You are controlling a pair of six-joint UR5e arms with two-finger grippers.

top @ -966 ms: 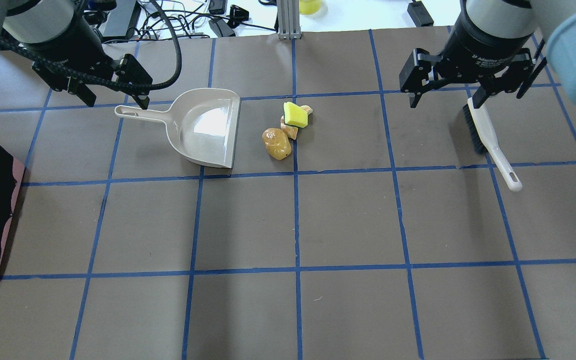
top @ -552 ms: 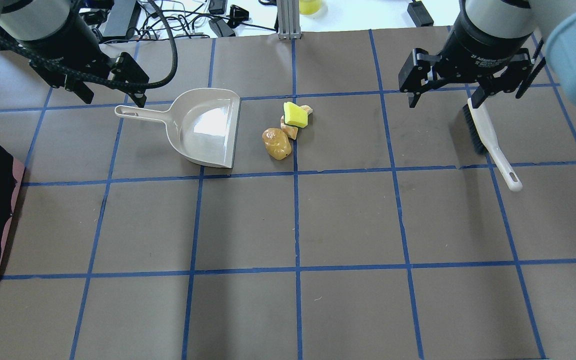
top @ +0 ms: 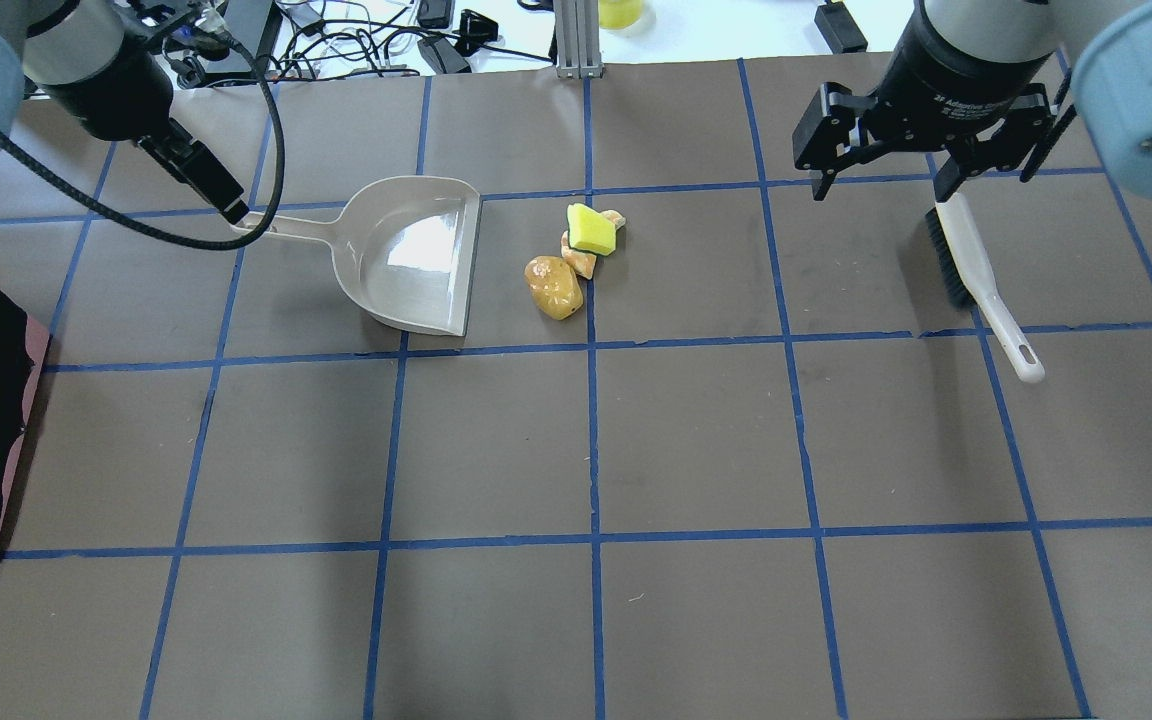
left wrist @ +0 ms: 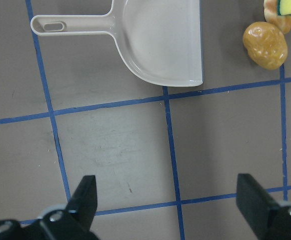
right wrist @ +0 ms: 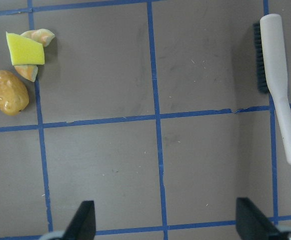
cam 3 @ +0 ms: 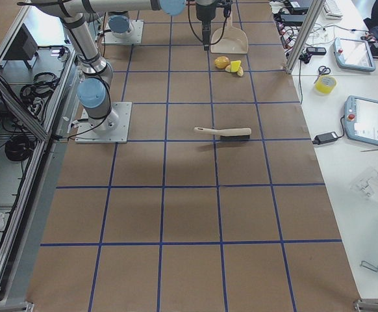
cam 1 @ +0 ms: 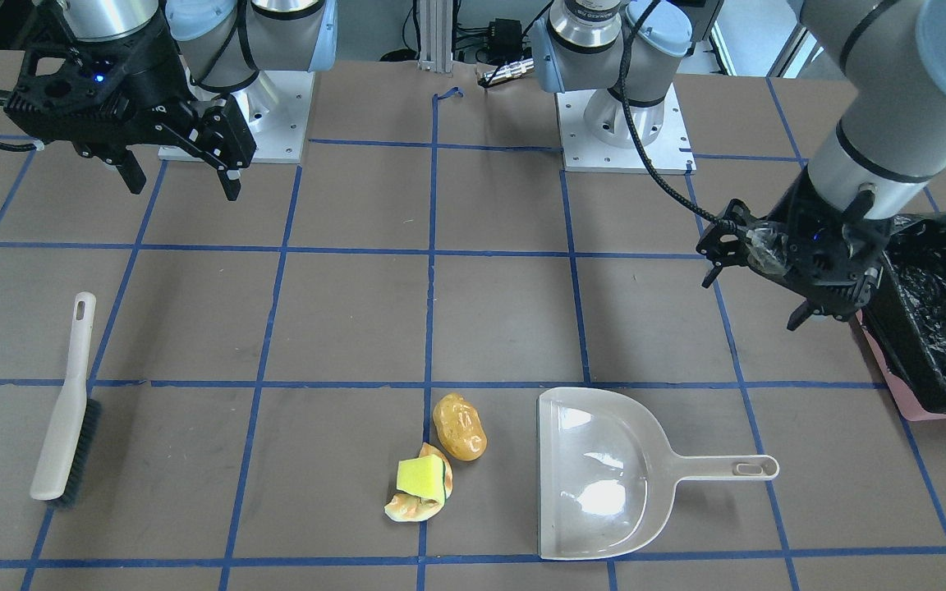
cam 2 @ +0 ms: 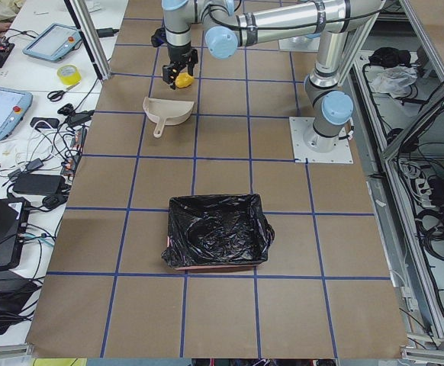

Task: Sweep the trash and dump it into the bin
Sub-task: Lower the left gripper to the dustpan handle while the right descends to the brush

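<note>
Black left claw has rotated near the beige dustpan.

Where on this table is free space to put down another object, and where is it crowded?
Bare: the patch between the trash and the brush, and the wide strip between these and the robot's bases. Crowded: the narrow gap between the dustpan and the trash.

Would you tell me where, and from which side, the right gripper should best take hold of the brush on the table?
Grip the brush by its slim bare handle, between the bristle head and the hang hole, coming straight down from above. It lies on its side, bristles pointing toward the trash, so the open right gripper can likely close across the handle's narrow width.
</note>
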